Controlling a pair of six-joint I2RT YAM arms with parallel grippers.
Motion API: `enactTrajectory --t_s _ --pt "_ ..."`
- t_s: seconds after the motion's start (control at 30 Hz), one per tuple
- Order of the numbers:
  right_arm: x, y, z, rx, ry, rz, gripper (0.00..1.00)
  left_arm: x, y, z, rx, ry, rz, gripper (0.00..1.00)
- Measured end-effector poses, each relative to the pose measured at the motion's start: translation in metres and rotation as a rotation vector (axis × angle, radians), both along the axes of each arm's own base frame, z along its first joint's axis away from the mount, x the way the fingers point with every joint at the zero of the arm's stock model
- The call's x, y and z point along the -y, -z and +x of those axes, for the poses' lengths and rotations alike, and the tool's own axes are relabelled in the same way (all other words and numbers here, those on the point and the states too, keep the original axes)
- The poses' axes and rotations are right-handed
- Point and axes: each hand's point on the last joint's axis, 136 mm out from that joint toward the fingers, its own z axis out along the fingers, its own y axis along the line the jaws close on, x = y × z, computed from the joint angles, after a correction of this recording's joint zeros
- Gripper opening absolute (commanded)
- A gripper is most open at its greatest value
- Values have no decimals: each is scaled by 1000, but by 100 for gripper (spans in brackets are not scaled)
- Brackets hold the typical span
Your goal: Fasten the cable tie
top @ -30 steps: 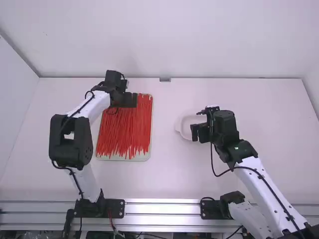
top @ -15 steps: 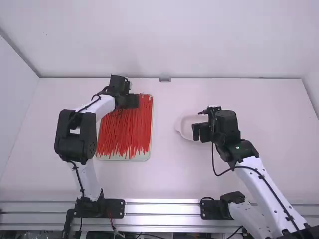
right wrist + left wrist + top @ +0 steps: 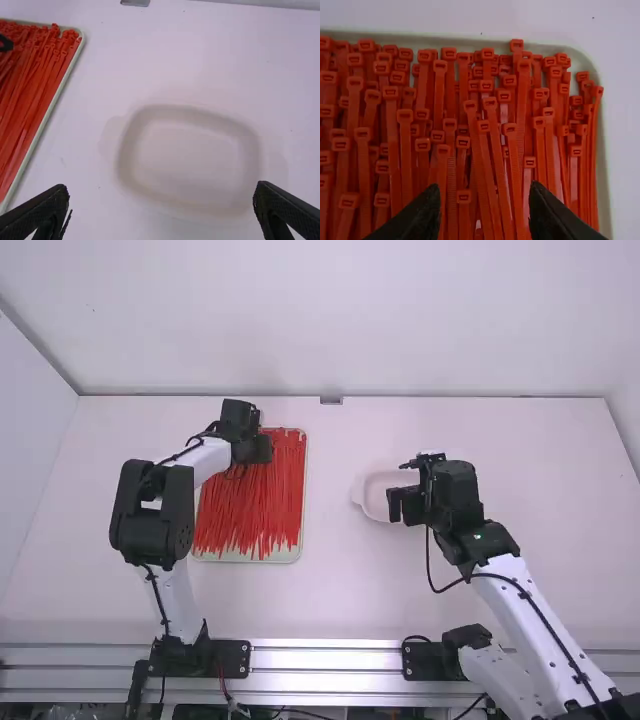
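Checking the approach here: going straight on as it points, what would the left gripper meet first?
Most likely the red cable ties heaped in the tray, directly ahead of the open left gripper.

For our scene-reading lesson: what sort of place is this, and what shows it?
Probably a robotics lab bench: the left arm and right arm mounted on a metal rail, a white table enclosed by white walls, and a tray of red cable ties.

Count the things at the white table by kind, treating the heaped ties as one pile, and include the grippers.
Pale flat rectangular tray: 1
Pile of red plastic cable ties: 1
White shallow oval dish: 1
Black two-finger grippers: 2 (left gripper, right gripper)
Total: 5
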Motion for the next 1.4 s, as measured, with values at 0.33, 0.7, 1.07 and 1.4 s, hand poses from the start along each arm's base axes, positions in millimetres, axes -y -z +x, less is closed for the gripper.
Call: enactTrajectory --t_s 0.33,0.7,1.07,1.4 --pt "-3 0 -1 1 -13 -4 99 0 7 -5 -13 -8 -5 45" --pt "-3 0 -1 2 -14 -6 99 0 6 -3 0 -8 -5 42" --pt "-4 0 -1 1 -16 -4 99 -3 20 -10 0 -28 -4 43" --pt "-4 0 -1 1 -14 -3 99 -4 17 -6 20 -40 -2 36"
